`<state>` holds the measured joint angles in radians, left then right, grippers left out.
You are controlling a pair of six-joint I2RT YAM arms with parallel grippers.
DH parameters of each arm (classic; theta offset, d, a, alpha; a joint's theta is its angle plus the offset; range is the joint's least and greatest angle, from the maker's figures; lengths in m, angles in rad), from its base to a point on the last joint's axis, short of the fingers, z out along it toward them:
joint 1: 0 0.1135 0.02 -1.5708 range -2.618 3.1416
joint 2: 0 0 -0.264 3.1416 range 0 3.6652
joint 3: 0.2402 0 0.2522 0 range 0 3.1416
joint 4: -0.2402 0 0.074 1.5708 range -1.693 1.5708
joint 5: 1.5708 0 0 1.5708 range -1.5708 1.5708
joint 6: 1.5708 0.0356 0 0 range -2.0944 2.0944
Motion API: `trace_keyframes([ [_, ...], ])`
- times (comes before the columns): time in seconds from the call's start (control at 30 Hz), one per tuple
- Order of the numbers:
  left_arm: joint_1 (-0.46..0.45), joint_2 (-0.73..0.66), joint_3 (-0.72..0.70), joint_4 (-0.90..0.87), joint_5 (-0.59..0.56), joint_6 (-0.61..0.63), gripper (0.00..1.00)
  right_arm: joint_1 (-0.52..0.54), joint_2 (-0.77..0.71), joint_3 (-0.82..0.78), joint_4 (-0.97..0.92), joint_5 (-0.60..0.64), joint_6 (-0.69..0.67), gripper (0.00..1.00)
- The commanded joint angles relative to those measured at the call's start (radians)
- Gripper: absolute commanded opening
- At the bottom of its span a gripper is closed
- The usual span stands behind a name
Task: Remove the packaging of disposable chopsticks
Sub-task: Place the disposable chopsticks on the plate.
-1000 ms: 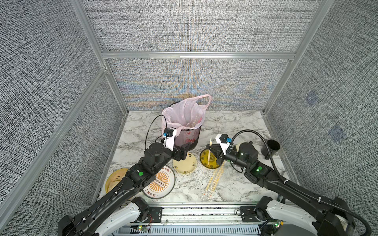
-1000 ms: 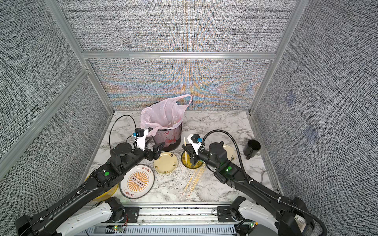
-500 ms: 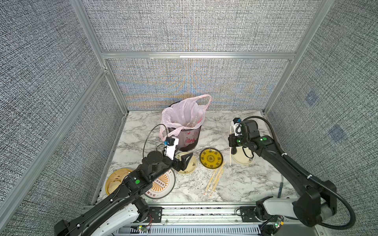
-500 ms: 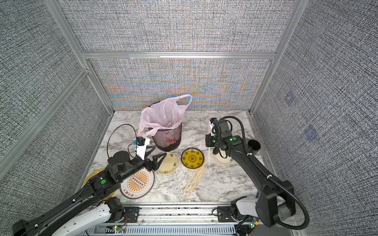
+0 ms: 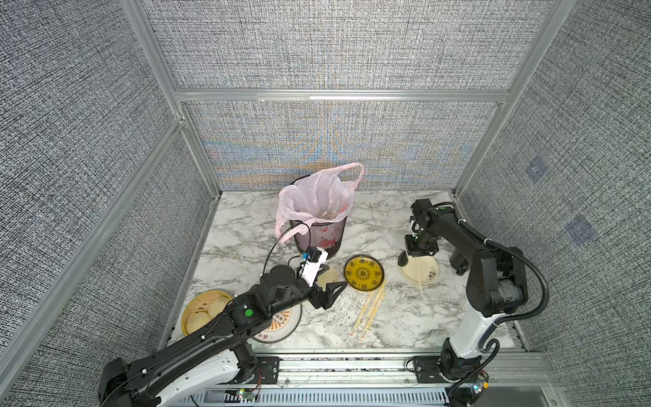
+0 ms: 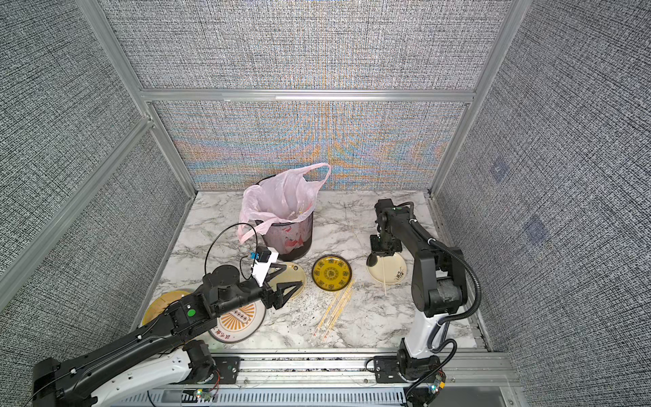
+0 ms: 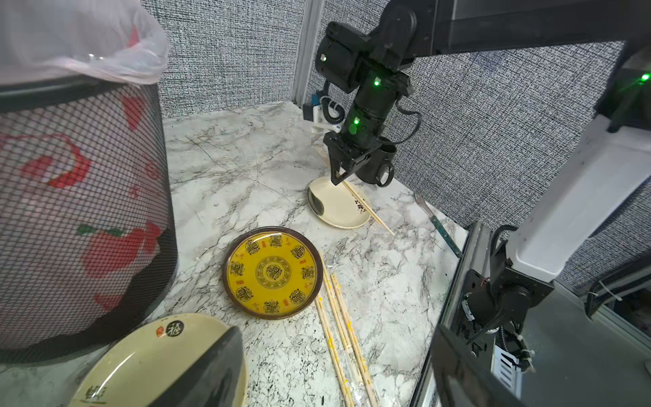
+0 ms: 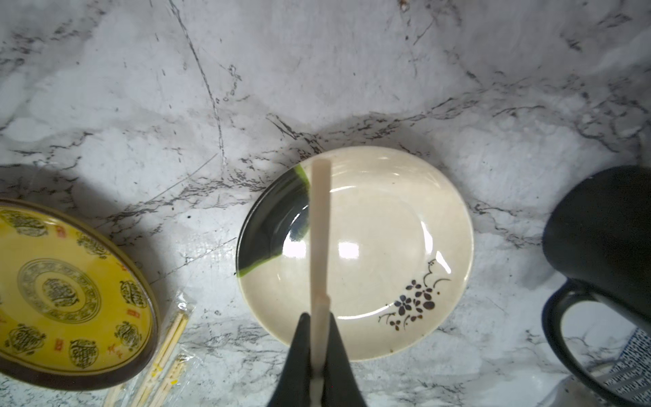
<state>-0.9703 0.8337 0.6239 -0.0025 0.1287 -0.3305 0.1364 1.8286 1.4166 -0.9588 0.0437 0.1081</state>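
The right arm rises from its base at the front right of the desk (image 5: 246, 246), folds at a high elbow and turns its wrist down. This leaves the right end effector (image 8: 317, 352) pointing down over a cream plate (image 8: 387, 211) with a dark patch and a small flower print. Its jaws are pressed together partway along a bare, pale chopstick (image 8: 320, 239). In the left wrist view the stick slants across the plate, one end past the rim, over the desk.

The left arm stretches low from the front left, crossing an orange-patterned plate (image 5: 281, 324). The left end effector (image 6: 294, 276) lies nearly level, jaws wide apart and empty, over the edge of a second cream plate (image 7: 151, 359) close to the mesh waste bin (image 5: 317, 239).

The remaining disposable chopsticks (image 5: 368, 313) lie in a loose bundle on the marble-patterned desk just beside a yellow plate (image 5: 364, 273), between the two arms. Their packaging (image 8: 183, 306), clear sleeves with small print, is still around them.

A pink plastic bag (image 5: 317, 197) lines the bin, and a black mug (image 8: 599, 229) stands just beside the flowered plate. A yellow dish (image 5: 202, 310) of pale round cakes sits at the front left. Grey woven panels in aluminium framing enclose the desk on three sides.
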Motion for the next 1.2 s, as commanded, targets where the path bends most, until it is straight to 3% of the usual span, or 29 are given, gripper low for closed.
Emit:
trace_keyframes([
  [0.0, -0.028, 0.025, -0.003, 0.047, 0.004, -0.001, 0.83, -0.006, 0.032, 0.027, -0.034, -0.012, -0.021, 0.00],
  [0.37, -0.087, 0.081, -0.023, 0.114, -0.038, -0.003, 0.83, -0.037, 0.127, 0.030, 0.012, -0.031, 0.001, 0.00],
  [0.93, -0.108, 0.112, -0.021, 0.142, -0.045, 0.002, 0.83, -0.054, 0.187, 0.033, 0.011, -0.050, 0.008, 0.16],
  [1.17, -0.108, 0.102, -0.024, 0.130, -0.070, 0.014, 0.83, -0.054, 0.145, 0.014, 0.008, -0.043, 0.023, 0.22],
])
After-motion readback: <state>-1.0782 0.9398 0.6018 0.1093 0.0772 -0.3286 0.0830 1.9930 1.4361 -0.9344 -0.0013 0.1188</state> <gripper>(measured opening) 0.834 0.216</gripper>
